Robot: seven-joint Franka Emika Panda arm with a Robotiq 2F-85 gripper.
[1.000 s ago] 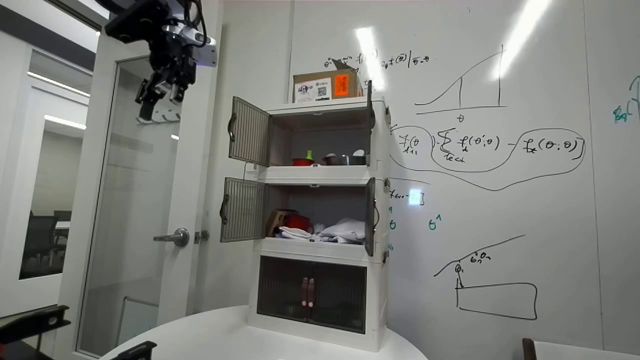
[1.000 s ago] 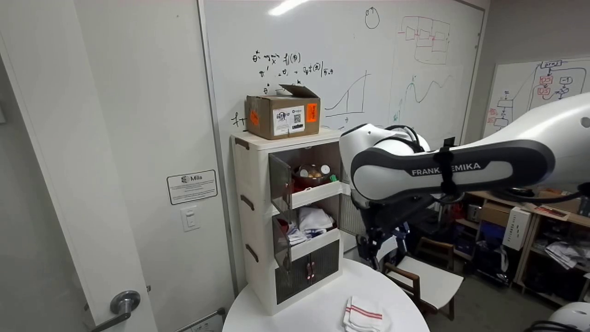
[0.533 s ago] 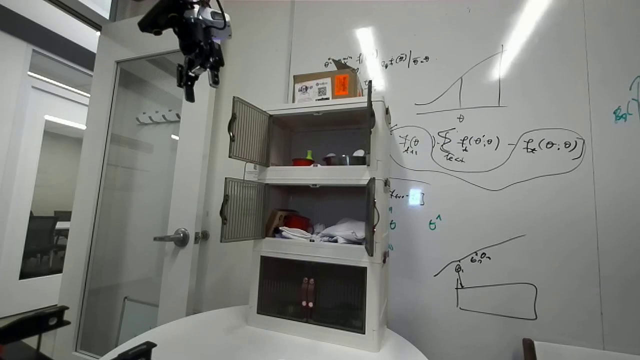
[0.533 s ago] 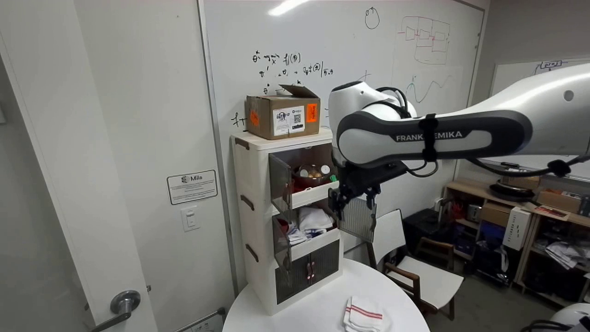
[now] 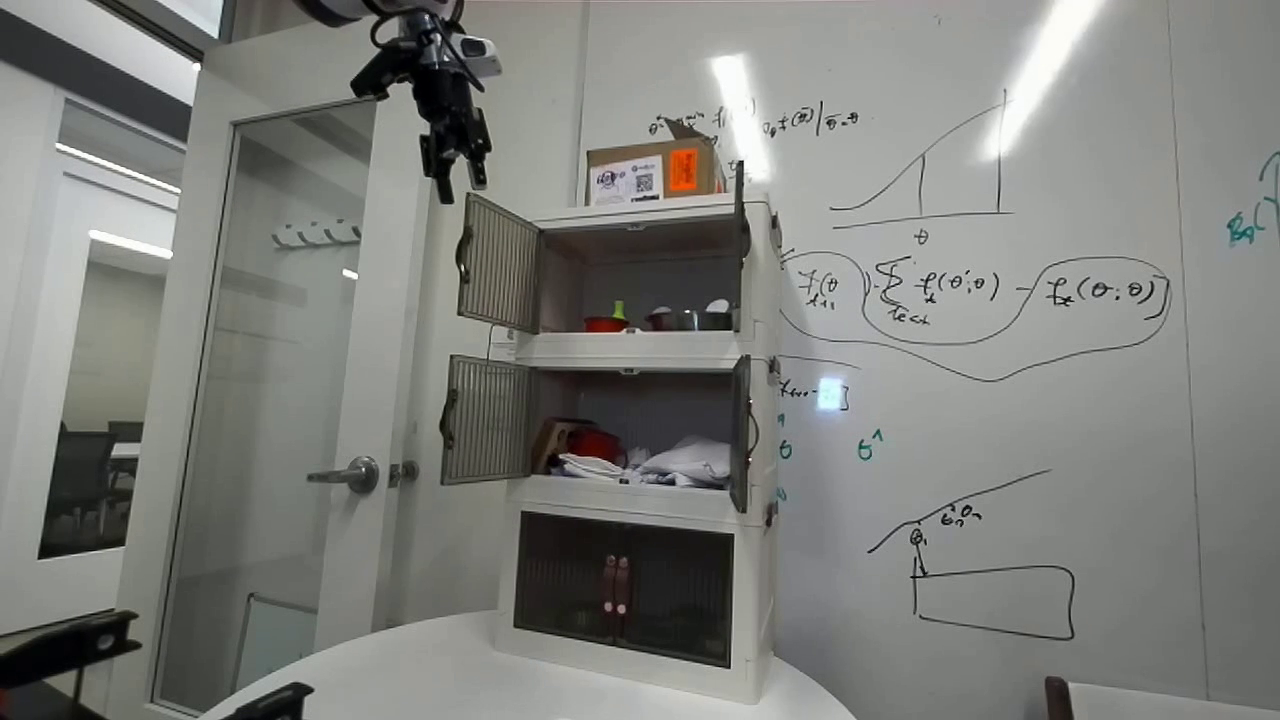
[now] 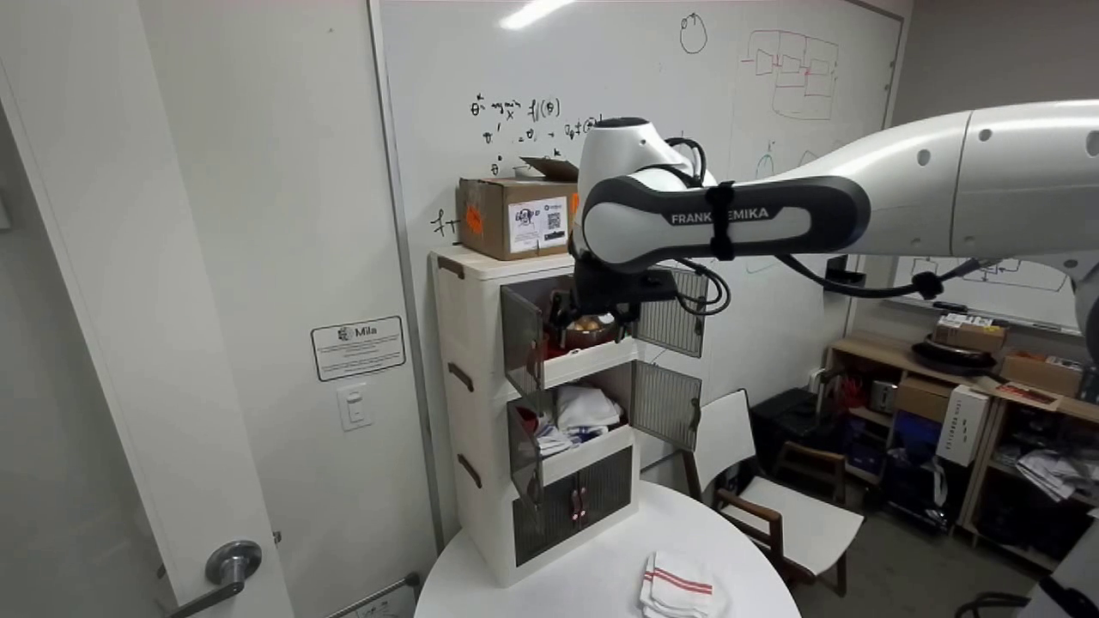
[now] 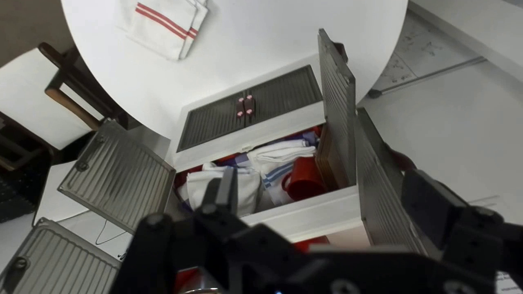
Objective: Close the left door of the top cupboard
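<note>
Hangs near the top cupboard [image 5: 630, 345] with fingers [image 7: 427, 204] pointing down, spread wide apart. Has the left door [image 5: 500, 265] close by — swung open at the cupboard's left edge, above the middle left door [image 5: 487, 420], likewise open.

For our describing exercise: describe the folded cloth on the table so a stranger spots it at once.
Find the white cabinet on a round table. On the table in front of the cabinet lies a folded white cloth. Red stripes set it apart from the white cloths in the open middle compartment, where visible stripes are blue.
</note>
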